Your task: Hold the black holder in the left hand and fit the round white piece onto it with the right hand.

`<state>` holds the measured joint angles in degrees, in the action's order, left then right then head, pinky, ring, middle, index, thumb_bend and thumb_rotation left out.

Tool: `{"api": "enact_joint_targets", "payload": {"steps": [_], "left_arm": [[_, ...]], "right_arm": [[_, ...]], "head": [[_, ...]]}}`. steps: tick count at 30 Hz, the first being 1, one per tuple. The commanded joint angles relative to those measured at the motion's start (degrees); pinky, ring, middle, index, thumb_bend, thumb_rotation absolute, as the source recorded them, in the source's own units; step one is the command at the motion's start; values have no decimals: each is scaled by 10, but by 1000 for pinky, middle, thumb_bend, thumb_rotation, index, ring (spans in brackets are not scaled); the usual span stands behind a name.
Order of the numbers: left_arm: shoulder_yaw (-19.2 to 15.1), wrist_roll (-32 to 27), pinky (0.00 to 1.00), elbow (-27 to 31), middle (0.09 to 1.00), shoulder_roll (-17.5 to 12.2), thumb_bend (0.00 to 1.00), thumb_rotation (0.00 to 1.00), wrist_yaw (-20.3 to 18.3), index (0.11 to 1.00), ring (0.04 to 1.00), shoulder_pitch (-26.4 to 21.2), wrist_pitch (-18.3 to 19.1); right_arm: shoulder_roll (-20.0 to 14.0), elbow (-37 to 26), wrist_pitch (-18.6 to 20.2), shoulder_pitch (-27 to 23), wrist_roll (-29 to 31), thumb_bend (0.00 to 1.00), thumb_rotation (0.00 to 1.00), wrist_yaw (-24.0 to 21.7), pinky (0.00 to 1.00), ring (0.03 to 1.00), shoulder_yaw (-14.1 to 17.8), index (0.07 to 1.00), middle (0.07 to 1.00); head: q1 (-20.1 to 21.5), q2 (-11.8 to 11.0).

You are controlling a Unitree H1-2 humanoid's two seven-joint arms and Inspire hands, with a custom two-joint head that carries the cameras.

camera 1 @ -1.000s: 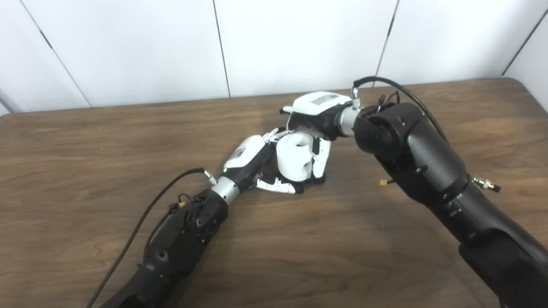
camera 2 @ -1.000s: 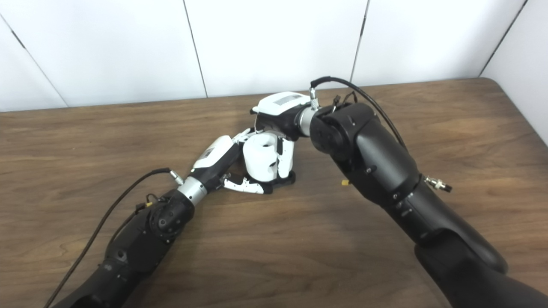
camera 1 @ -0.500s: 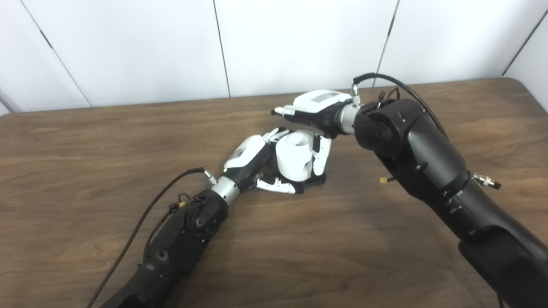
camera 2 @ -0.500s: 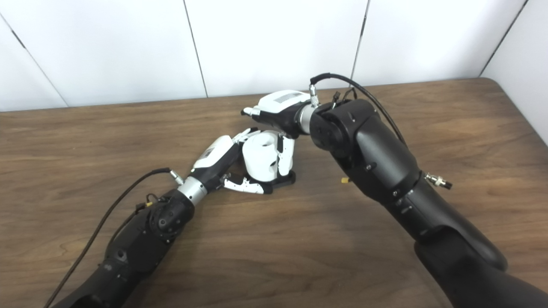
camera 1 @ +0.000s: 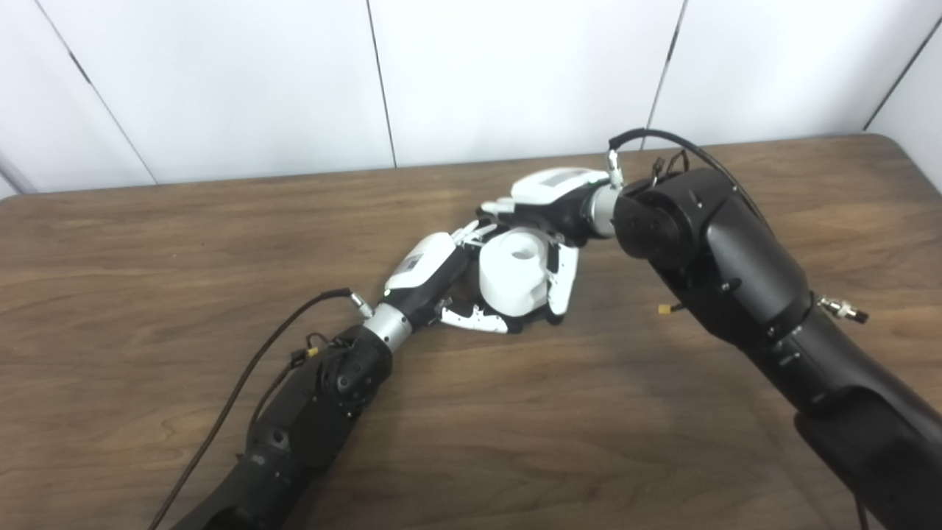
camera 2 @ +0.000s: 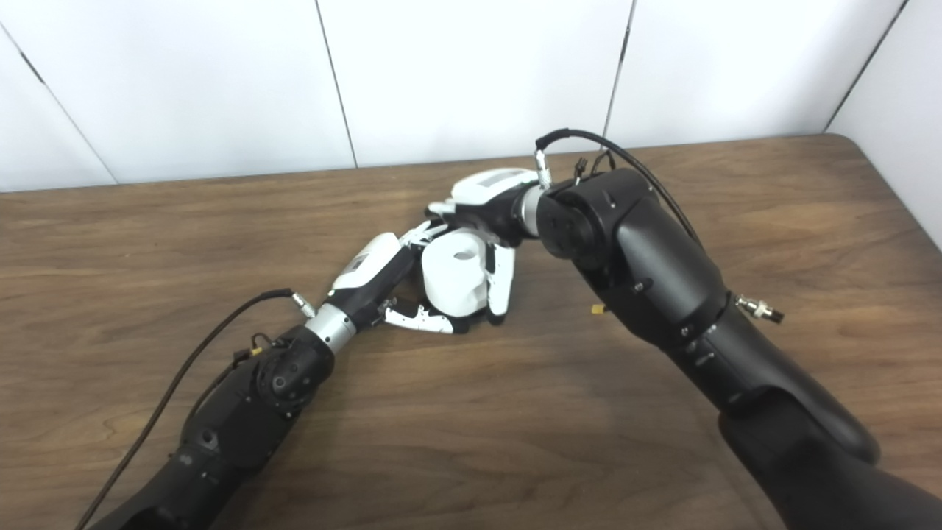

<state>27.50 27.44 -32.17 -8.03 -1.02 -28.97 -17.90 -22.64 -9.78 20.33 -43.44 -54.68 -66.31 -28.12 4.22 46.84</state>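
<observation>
A brown wood-grain surface (camera 1: pixel 147 243) fills most of both views, with white wall panels (camera 1: pixel 515 73) behind it from 10 to 2 o'clock; the surface's far right rounded corner shows more fully in the right eye view. Two black robot arms come up from the bottom edge and meet near the centre; the right arm (camera 1: pixel 736 294) is the bulkier, entering from 4 o'clock, and the left arm (camera 1: pixel 316 412) enters from 7 o'clock with a black cable (camera 1: pixel 250 368) looping beside it.

The round white piece (camera 1: pixel 515 280) stands upright at the centre, a cylinder with a hole in its top; the right eye view shows that hole a little more from the side. The black holder (camera 1: pixel 526 322) shows only as a dark sliver under the cylinder's base, mostly hidden.

The left hand (camera 1: pixel 430 276) lies at 9 o'clock of the cylinder, its fingers curled around the lower part and the base, thumb stretched along the surface at 7 o'clock; it appears to grip the holder. The right hand (camera 1: pixel 556 202) sits at 1 o'clock above the cylinder, fingers (camera 1: pixel 563 283) draped down its 3 o'clock side and touching it; whether this is a firm grasp cannot be told.

A grey label patch on the back of each hand is too small to read.
</observation>
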Motion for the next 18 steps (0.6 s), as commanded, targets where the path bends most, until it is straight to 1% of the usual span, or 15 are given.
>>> {"api": "enact_joint_targets", "payload": {"steps": [1, 2, 3, 6, 9, 13, 17, 18], "left_arm": [[17, 4, 951, -35, 934, -4, 524, 58, -55, 481, 1000, 33, 28], [18, 6, 951, -36, 933, -4, 524, 58, -53, 482, 1000, 33, 27], [19, 7, 939, -36, 930, -4, 524, 58, -51, 482, 1000, 32, 25], [19, 8, 931, -37, 927, -4, 524, 57, -50, 482, 1000, 32, 23], [18, 6, 927, -36, 930, -4, 524, 58, -52, 482, 1000, 33, 26], [19, 6, 949, -36, 933, -4, 524, 58, -54, 482, 1000, 33, 28], [19, 6, 942, -44, 933, -3, 524, 59, -48, 481, 1000, 33, 18], [19, 7, 942, -48, 932, -3, 524, 59, -45, 481, 1000, 34, 14]], "right_arm": [[-12, -19, 4, -37, -8, 992, 189, -24, 661, 875, -2, 1000, 1000], [-16, -19, 1, -39, -8, 997, 194, -29, 648, 873, -6, 1000, 1000], [-19, -19, -1, -39, -8, 1000, 203, -34, 644, 891, -10, 1000, 1000], [-26, -18, 2, -41, -4, 1000, 212, -38, 644, 914, -18, 1000, 1000], [-30, -18, 7, -38, 1, 1000, 199, -36, 644, 900, -21, 1000, 1000], [-33, -19, 8, -37, 3, 1000, 201, -33, 648, 892, -23, 1000, 1000], [-30, -20, 12, -35, 6, 1000, 204, -21, 658, 903, -15, 1000, 1000], [-30, -21, 15, -35, 7, 1000, 209, -20, 677, 918, -12, 1000, 1000]], "head": [[-1, 1], [-1, 1], [-1, 1], [-1, 1], [1, 1], [1, 0], [2, -9], [5, -14]]}}
